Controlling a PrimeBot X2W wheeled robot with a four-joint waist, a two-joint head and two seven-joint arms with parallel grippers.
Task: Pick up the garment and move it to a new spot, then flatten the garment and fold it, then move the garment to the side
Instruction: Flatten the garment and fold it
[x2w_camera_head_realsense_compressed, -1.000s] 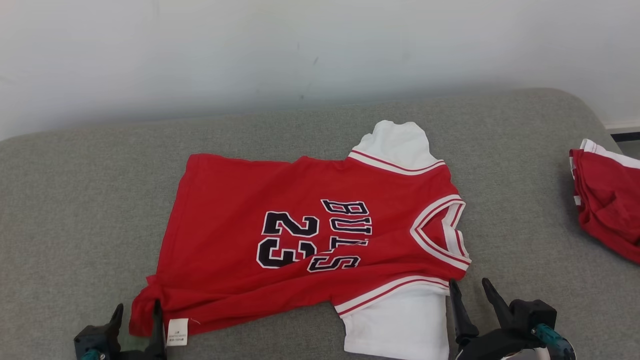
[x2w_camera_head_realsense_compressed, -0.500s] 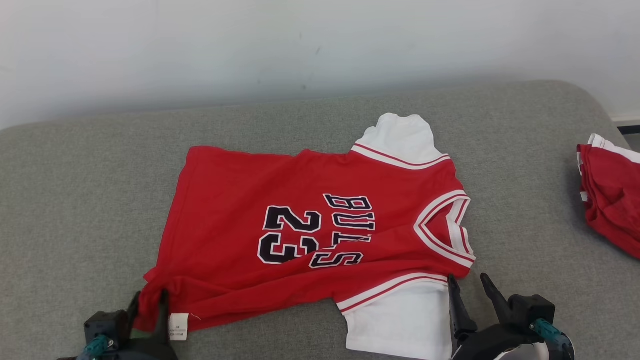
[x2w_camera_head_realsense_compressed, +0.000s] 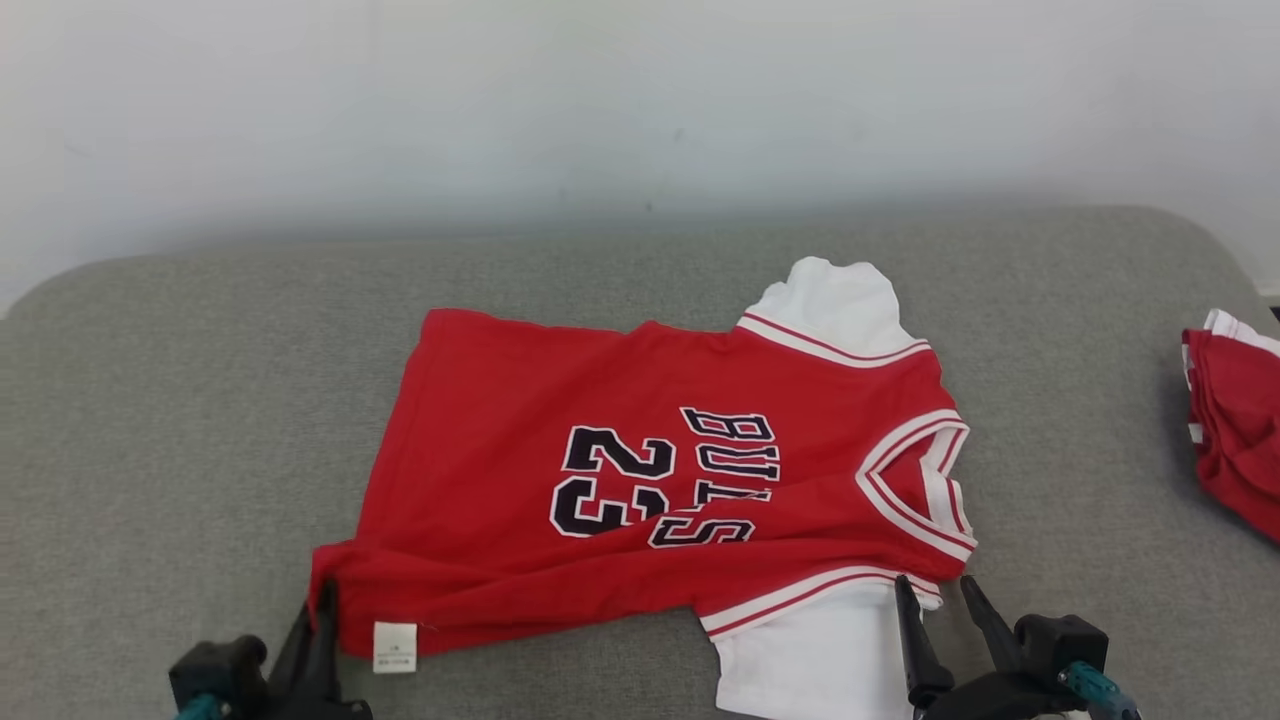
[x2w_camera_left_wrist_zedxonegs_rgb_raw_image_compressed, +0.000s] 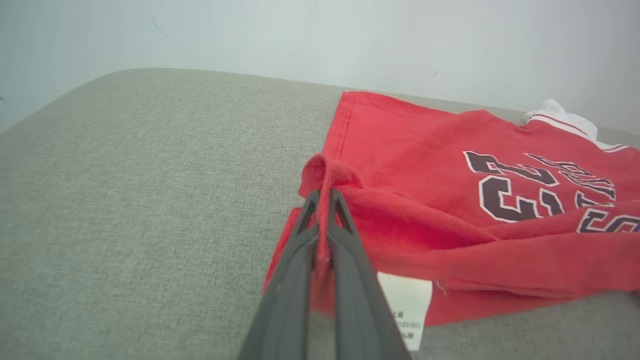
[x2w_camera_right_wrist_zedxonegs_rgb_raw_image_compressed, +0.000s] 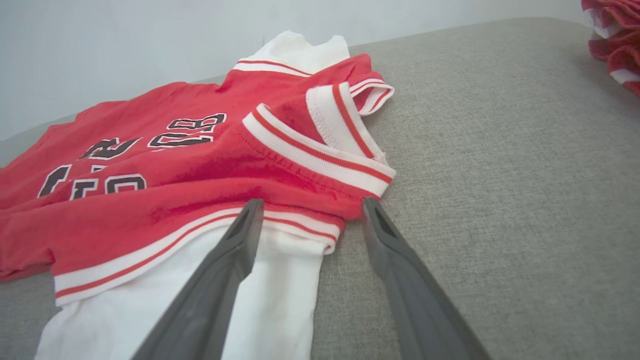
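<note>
While the left gripper (x2w_camera_left_wrist_zedxonegs_rgb_raw_image_compressed: 324, 197) pinches the near hem corner of the red basketball jersey with white sleeves (x2w_camera_head_realsense_compressed: 500, 400), lying on the grey fabric cushion (x2w_camera_head_realsense_compressed: 180, 400), the right gripper (x2w_camera_right_wrist_zedxonegs_rgb_raw_image_compressed: 307, 207) brackets the shoulder trim, fingers spread; it should clamp before both lift evenly.

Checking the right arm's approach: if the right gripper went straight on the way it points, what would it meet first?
The jersey: its shoulder edge lies right ahead of the open right gripper, between the fingertips. Depth is unclear, but it looks close.
</note>
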